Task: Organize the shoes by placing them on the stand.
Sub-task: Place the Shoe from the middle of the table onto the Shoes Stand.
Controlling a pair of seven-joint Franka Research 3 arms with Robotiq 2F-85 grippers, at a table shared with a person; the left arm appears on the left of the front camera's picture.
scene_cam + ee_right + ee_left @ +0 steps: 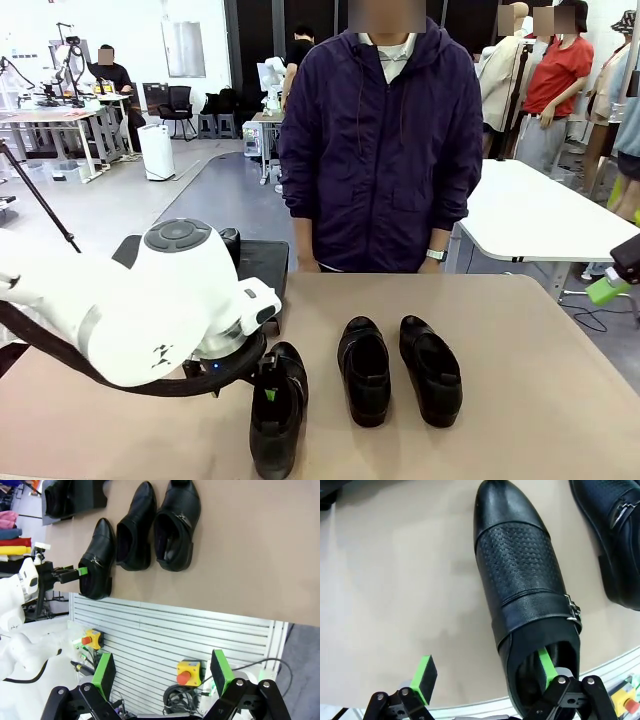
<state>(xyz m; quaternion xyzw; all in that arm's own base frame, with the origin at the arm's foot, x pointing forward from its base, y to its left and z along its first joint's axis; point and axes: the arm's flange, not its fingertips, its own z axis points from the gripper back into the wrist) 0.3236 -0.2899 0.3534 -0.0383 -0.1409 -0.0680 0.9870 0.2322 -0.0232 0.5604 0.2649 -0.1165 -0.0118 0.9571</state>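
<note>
**Left jaws:** standing wide and straddling the side wall of the first shoe [520, 580] at its heel end. One green pad [546, 666] is dipping into the opening, and the other pad [425, 676] is hanging outside over the desk [395, 580]. Nothing is being clamped yet.

**Right jaws:** standing wide and holding nothing. They are hovering off the desk's near edge, well apart from the stand [95, 500], over a slatted panel [200, 625].

**First shoe:** lying on the desk just robot-side of the stand.

**Second shoe [365, 372] and third shoe [431, 370]:** lying side by side, farther from the stand on its right.

**Fourth shoe [60, 497]:** appearing to rest on the stand.

**Progress:** one of four shoes is looking placed and three are waiting on the desk. The first is judged about to be gripped.

**Views:**
- The right wrist view is giving the stand's top and the shoe on it, whereas in the front view the left arm [150, 310] is covering most of the stand.
- The left wrist view is giving the pad inside the opening and the buckle [572, 612].
</note>
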